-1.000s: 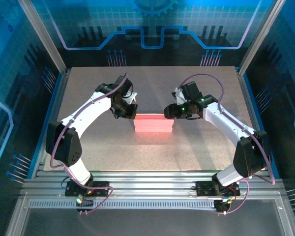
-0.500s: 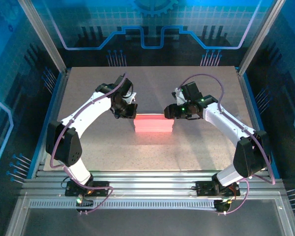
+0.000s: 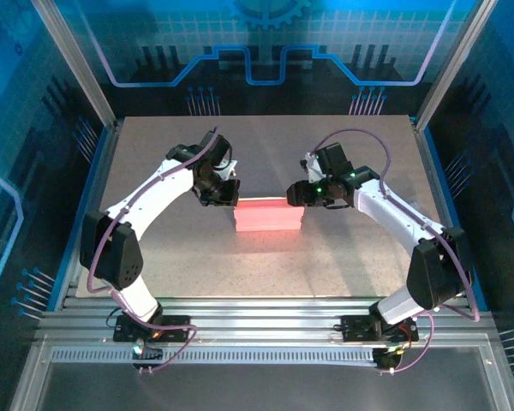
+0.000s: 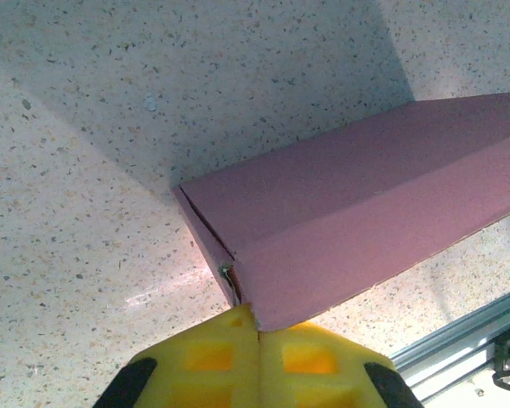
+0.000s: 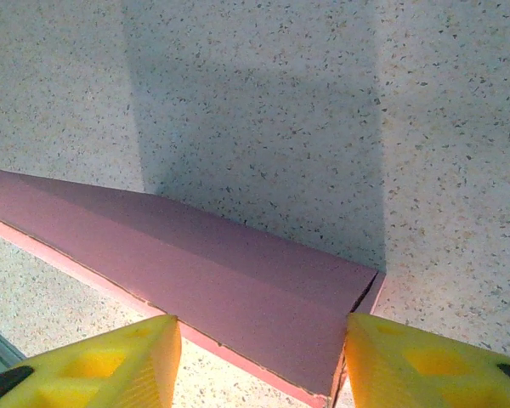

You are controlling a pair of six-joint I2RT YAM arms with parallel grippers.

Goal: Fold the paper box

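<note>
Top view: left gripper (image 3: 224, 196) sits at the far-left corner of the paper box (image 3: 268, 215). The box lies about mid-table (image 3: 343, 257), long side running left-right, pink face up, standing up with some depth, with a crease along its length. Right gripper (image 3: 296, 195) is at the box's far-right corner. Both arms reach inward from the near edge.

Left wrist view: left gripper (image 4: 257, 328) is clenched, its yellow fingers (image 4: 212, 357) pressed together. The corner of the paper box (image 4: 357, 204) runs straight into the seam between them, so the gripper appears to pinch that corner edge. The box slants up to the right over the speckled table (image 4: 85, 170).

Right wrist view: right gripper (image 5: 262, 330) is half open, with yellow fingers (image 5: 102, 365) set apart. The end of the paper box (image 5: 204, 272) lies between them, its right corner just beside the right finger.
</note>
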